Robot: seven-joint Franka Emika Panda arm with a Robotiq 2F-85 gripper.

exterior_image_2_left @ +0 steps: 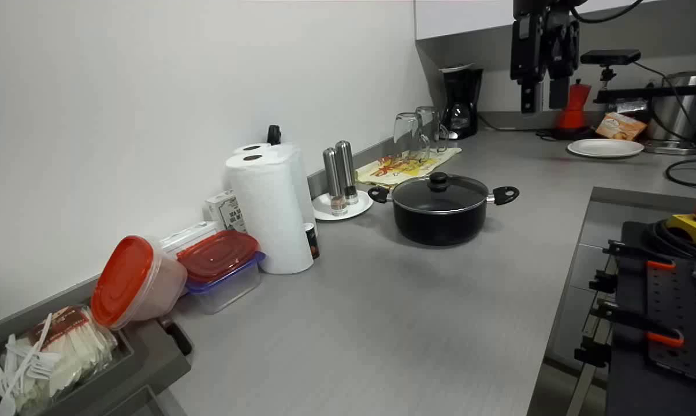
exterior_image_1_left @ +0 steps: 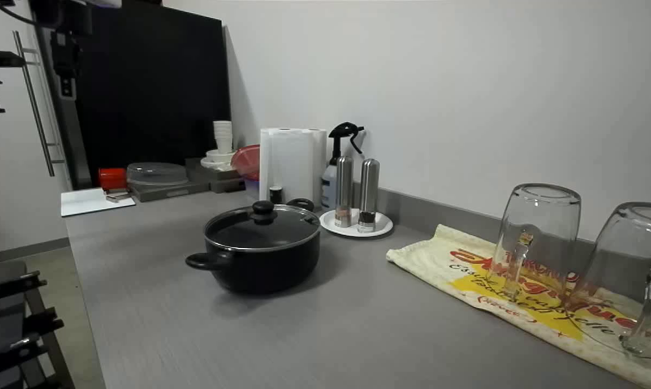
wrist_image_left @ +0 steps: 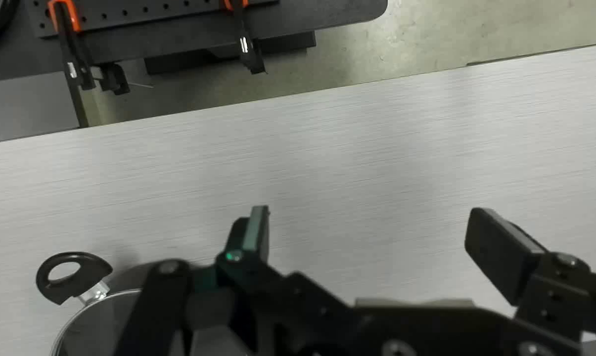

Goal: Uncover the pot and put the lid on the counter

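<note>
In an exterior view, a wide, low black cooking pot (exterior_image_1_left: 266, 273) stands on the grey matte counter (exterior_image_1_left: 163, 340), covered by a round see-through glass lid (exterior_image_1_left: 268, 232); two clear glass mugs (exterior_image_1_left: 541, 216) stand near right. In an exterior view, a black two-fingered gripper (exterior_image_2_left: 544, 97) hangs high, right of the pot. In the wrist view, its jaws stand released, wide apart; a black pot handle (wrist_image_left: 88, 278) shows left.
</note>
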